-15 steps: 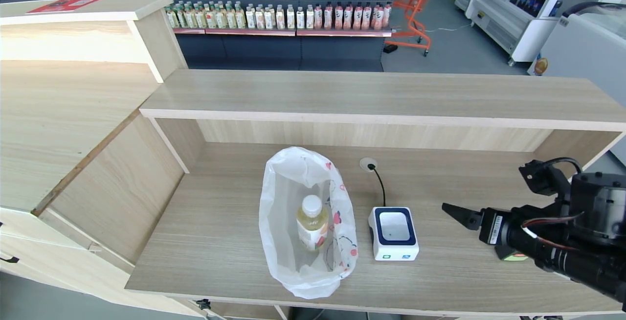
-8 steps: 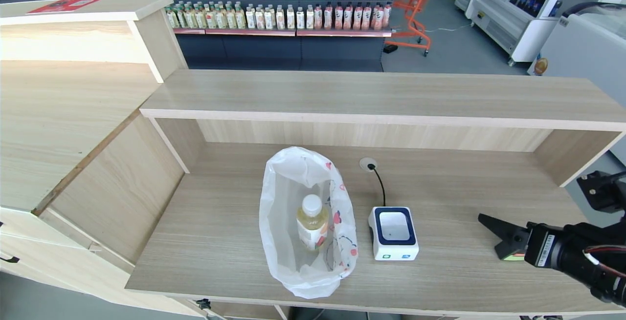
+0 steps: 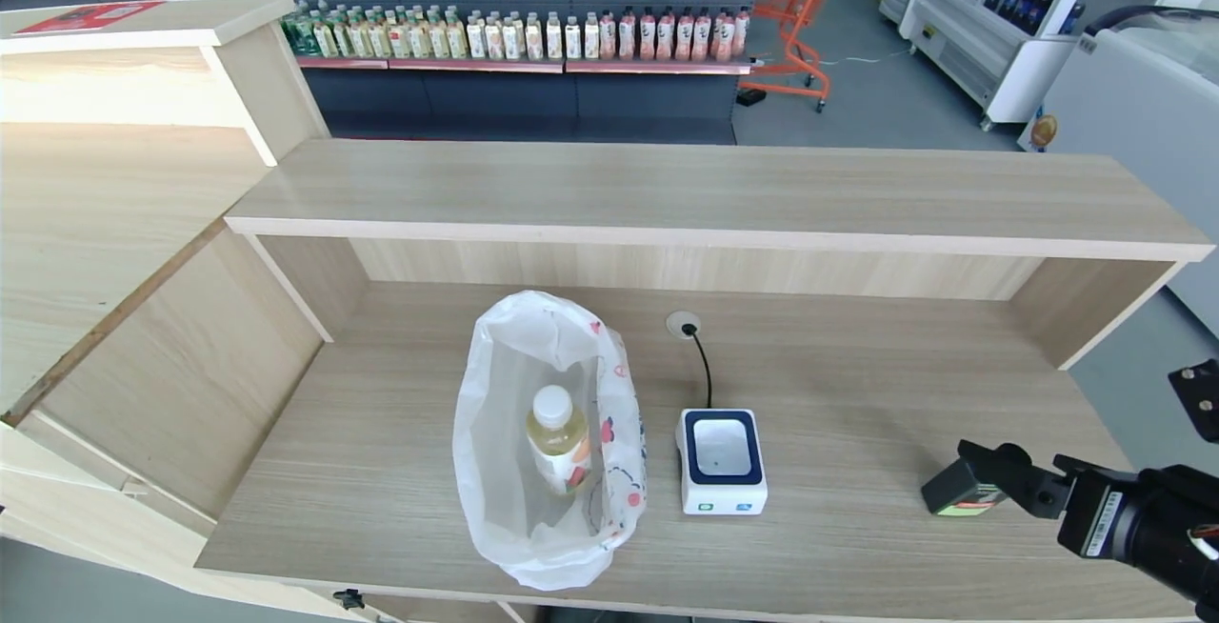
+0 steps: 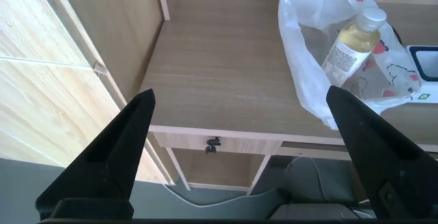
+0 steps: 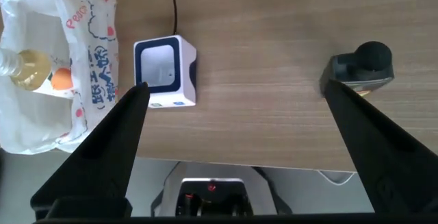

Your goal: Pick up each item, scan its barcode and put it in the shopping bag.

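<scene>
Both end effectors were seen spread wide, nothing gripped: left end effector [image 4: 241, 92] held off the worktop's [image 3: 857, 385] near-left corner, right end effector [image 5: 234, 85] over its near-right part. Bottle [image 3: 557, 437] was stood upright inside the shopping bag [image 3: 495, 385], with the scanner [image 3: 721, 461] just right of it. Small dark object [image 3: 955, 499] was seen at near right.
</scene>
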Available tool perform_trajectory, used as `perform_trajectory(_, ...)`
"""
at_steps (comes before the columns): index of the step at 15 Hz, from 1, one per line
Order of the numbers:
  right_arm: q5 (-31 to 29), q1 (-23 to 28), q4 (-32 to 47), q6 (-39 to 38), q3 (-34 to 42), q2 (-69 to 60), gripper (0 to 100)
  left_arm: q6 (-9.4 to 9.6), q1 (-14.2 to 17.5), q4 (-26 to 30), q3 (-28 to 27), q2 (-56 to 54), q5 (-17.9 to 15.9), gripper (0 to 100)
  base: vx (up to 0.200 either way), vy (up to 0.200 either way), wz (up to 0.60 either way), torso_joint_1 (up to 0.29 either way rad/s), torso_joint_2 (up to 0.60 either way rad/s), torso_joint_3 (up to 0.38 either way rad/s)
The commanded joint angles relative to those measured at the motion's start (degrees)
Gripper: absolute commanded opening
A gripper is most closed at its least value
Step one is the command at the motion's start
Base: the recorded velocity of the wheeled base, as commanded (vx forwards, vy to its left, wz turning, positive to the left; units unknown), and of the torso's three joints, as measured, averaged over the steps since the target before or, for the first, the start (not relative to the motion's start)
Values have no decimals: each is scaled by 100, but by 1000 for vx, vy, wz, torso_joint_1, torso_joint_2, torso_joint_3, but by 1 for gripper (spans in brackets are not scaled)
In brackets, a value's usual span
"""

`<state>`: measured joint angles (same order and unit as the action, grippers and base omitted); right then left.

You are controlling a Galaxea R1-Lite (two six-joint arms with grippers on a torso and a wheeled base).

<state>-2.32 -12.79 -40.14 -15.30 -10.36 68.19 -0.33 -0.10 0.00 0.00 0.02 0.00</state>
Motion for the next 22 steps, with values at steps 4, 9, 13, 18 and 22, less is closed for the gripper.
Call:
perform_trajectory(4, 3, -4, 94, 1, -18, -8, 100, -11, 1, 0, 0, -2, 0, 100, 0, -50, 0, 1, 3, -1)
perform_trajectory(9, 3, -4, 94, 1, 8, -34, 100, -11, 1, 0, 0, -2, 0, 100, -120, 0, 0, 6, 3, 0)
perform_trajectory(13, -138, 66, 200, 1, 87, -192, 100, -20, 1, 0, 0, -2, 0, 100, -150, 0, 0, -6, 1, 1)
perform_trajectory(18, -357, 154, 1430, 9, -1, -913, 100, -2, 1, 0, 0, -2, 0, 100, 0, -120, 0, 5, 0, 0)
perform_trajectory(22, -375, 163, 1773, 27, -98, -1159, 100, -2, 10, 0, 0, -2, 0, 100, 0, -200, 0, 4, 5, 1)
